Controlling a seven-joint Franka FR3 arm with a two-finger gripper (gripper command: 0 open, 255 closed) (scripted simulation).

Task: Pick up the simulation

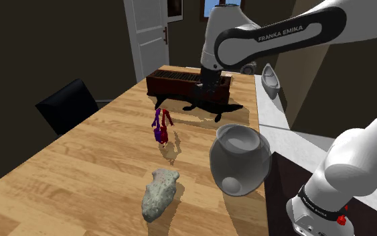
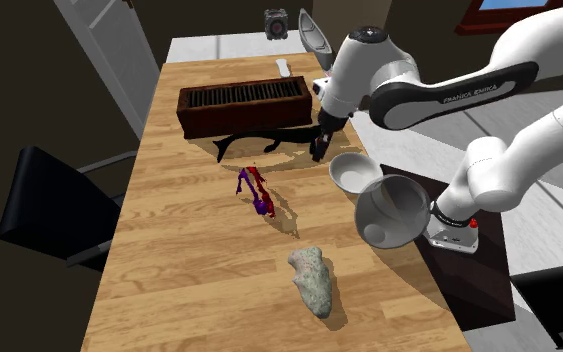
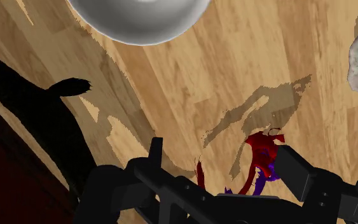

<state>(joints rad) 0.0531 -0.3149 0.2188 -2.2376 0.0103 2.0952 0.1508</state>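
Just beside the dark crate (image 2: 241, 105) — arm (image 2: 439, 95) high, tool (image 2: 318, 148) released and empty, red-purple figure (image 2: 256, 190) nearby.

One worktop (image 1: 80, 181) carried one dark slatted crate (image 1: 180, 80), one flat black shape (image 1: 203, 107), one red-and-purple figure (image 1: 161, 126) and one speckled grey lump (image 1: 159, 194). There was also one black chair (image 1: 69, 107).

Arm (image 2: 439, 92) stretched fwd; gripper (image 3: 220, 149) fingers (image 3: 295, 168) prob. apart.
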